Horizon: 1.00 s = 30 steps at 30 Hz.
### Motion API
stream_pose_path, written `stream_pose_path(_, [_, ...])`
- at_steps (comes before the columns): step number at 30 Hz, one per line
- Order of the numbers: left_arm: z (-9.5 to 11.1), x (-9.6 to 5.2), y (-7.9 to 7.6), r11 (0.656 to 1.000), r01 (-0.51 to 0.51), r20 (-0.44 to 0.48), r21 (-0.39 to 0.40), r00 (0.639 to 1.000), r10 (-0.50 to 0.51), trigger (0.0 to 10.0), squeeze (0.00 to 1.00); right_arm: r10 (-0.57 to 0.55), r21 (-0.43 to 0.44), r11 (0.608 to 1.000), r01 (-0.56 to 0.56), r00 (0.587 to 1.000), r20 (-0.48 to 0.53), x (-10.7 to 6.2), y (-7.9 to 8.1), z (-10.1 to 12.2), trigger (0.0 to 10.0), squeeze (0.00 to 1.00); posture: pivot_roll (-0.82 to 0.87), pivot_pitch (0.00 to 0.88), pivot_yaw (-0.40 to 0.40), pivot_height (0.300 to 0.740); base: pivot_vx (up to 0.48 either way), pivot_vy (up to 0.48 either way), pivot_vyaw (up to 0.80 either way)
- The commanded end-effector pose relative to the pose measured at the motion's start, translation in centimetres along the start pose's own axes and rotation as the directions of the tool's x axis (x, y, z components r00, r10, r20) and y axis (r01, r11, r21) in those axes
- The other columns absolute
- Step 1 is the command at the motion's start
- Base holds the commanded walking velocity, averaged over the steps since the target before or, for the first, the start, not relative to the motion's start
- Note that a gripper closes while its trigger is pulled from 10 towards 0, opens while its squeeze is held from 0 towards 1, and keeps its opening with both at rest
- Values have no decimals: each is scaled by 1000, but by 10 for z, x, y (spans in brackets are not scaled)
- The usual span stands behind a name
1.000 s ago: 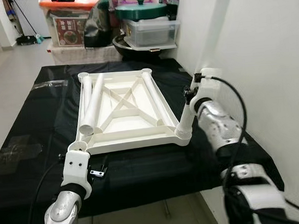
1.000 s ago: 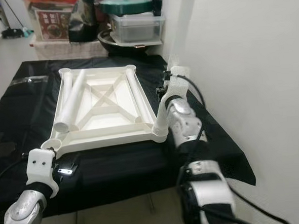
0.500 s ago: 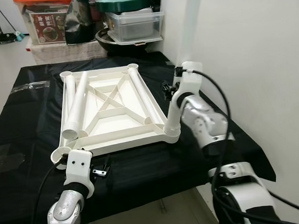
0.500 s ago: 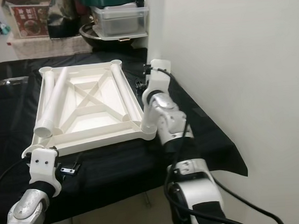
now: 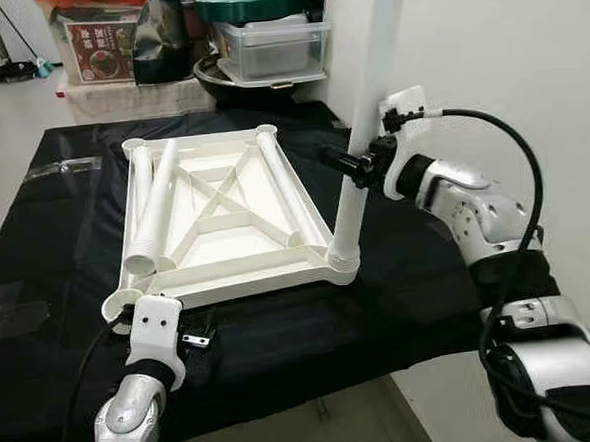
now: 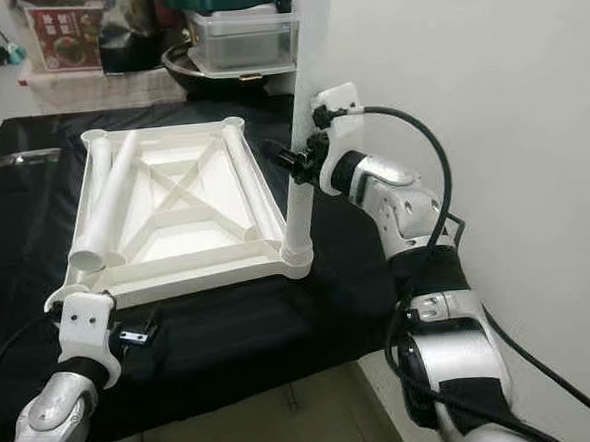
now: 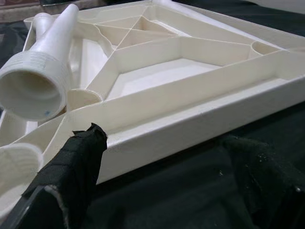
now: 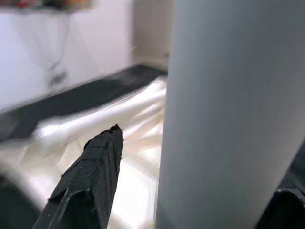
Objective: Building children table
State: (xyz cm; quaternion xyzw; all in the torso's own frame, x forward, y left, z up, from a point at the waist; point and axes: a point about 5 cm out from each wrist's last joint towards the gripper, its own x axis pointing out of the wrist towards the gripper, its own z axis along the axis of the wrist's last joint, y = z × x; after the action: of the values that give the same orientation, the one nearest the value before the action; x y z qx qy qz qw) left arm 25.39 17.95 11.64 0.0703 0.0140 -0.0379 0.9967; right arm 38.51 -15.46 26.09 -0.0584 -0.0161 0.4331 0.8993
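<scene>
My right claw is open around a white table leg standing upright in the near right corner socket of the upturned white table panel. My left claw gapes, empty, at the panel's near edge on the black tabletop.

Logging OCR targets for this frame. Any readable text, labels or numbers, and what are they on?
None can be read.
Red printed label on the storage box behind the table: there is print, too small and blurred to read.
Upturned white tabletop, upright leg at the right gripper, loose legs: no markings visible.
Faint blue speck on a loose leg's rim in the left wrist view: unreadable.
</scene>
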Motion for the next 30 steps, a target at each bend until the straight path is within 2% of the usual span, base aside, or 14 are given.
stream_pose_path(1, [-3,0,-2,1000,2,-9,10,1000,-2,10000,0,135,-9,991,-136,988,-69,6,9,-15,2078,0,121,0,-102,740,0,0,0])
stream_pose_path(2, [-2,0,-2,1000,1,-8,11,1000,-1,10000,0,165,-5,986,-166,982,-94,6,9,-17,0,0,121,0,-102,740,0,0,0])
stream_pose_path(8, [-4,-2,0,1000,-1,-14,17,1000,1,10000,0,91,48,995,-86,986,-137,10,1,-28,0,0,137,0,-111,740,0,0,0])
stream_pose_path(13, [-4,-3,1,1000,-1,-14,16,1000,1,10000,0,75,102,993,-66,993,-89,7,-1,-31,0,0,137,0,-109,740,0,0,0])
stream_pose_path(14, [-4,-4,0,1000,1,-15,15,1000,-1,10000,0,48,116,992,-42,998,-52,7,-2,-32,0,0,132,0,-107,740,0,0,0])
stream_pose_path(16, [-5,-4,-1,1000,9,-16,15,1000,-9,10000,0,-136,162,977,137,991,-20,8,-8,-37,0,0,129,0,-104,740,0,0,0])
stream_pose_path(17, [-5,-4,-1,1000,9,-16,15,1000,-9,10000,0,-136,162,977,137,991,-20,8,-8,-37,0,0,129,0,-104,740,0,0,0])
stream_pose_path(18, [-5,-3,-2,1000,12,-16,15,1000,-11,10000,0,-306,184,932,312,950,-58,7,-13,-45,0,0,128,0,-101,740,0,0,0])
stream_pose_path(20, [-4,-3,-1,1000,13,-14,15,1000,-13,10000,0,-581,179,781,599,801,-146,0,-21,-60,0,0,126,0,-94,740,0,0,0])
stream_pose_path(21, [-4,-3,-1,1000,13,-14,15,1000,-13,10000,0,-581,179,781,599,801,-146,0,-21,-60,0,0,126,0,-94,740,0,0,0])
stream_pose_path(22, [-4,-3,-1,1000,14,-13,15,1000,-13,10000,0,-686,185,682,708,706,-174,-4,-19,-68,0,0,118,0,-90,740,0,0,0])
stream_pose_path(24, [-4,-3,0,1000,15,-15,16,1000,-15,10000,0,-797,201,550,811,581,-164,-9,-8,-72,0,0,116,0,-86,740,0,0,0])
stream_pose_path(28, [-5,-2,-1,1000,22,-20,16,1000,-22,10000,0,-834,157,534,831,549,-64,1,16,-56,0,0,106,0,-64,740,0,0,0])
stream_pose_path(30, [-4,1,-3,999,39,-16,19,999,-39,10000,0,-807,154,577,802,589,-44,18,33,-42,0,0,96,0,-64,740,0,0,0])
